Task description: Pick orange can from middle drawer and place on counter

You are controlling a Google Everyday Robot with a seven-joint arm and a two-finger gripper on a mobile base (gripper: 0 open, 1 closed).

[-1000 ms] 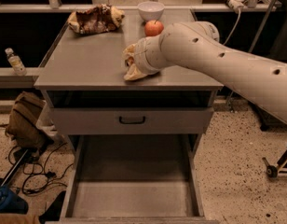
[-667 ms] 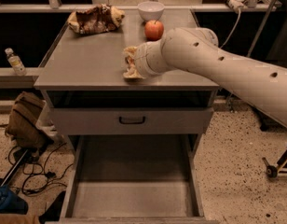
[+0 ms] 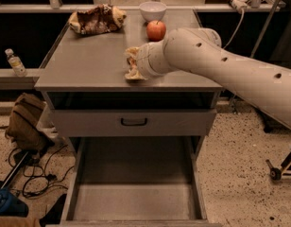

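Almost nothing has moved since the earlier frames: the arm (image 3: 230, 70) keeps the same reach across the counter (image 3: 89, 65) from its right side, and the gripper (image 3: 132, 65) has shifted only a touch down. Everything else on the counter is where it was.

Gripper sits low over the counter's front edge, about mid-width, touching it or just above; cannot tell which. Cannot tell whether it is released or clenched. An orange-brown patch shows at its tip, which may be the orange can (image 3: 131, 62), but it's too unclear to confirm, and no clearer sight of the can appears anywhere.

At the counter's back left corner lies a crumpled brown snack bag (image 3: 96, 19). At the counter's back edge, right of centre, stands a white bowl (image 3: 152, 9). A red apple (image 3: 156, 30) sits just in front of it, near the arm's wrist and apart from the gripper.

Below the counter is a dark open slot, then a shut drawer front (image 3: 89, 123) with a black handle (image 3: 133, 122). Under that, the middle drawer (image 3: 136, 174) is pulled fully out, showing its bare grey floor.

Left of the counter, a water bottle (image 3: 15, 62) stands on a ledge. On the floor below the counter's left side are a brown bag (image 3: 25, 126) and some cables (image 3: 37, 174).
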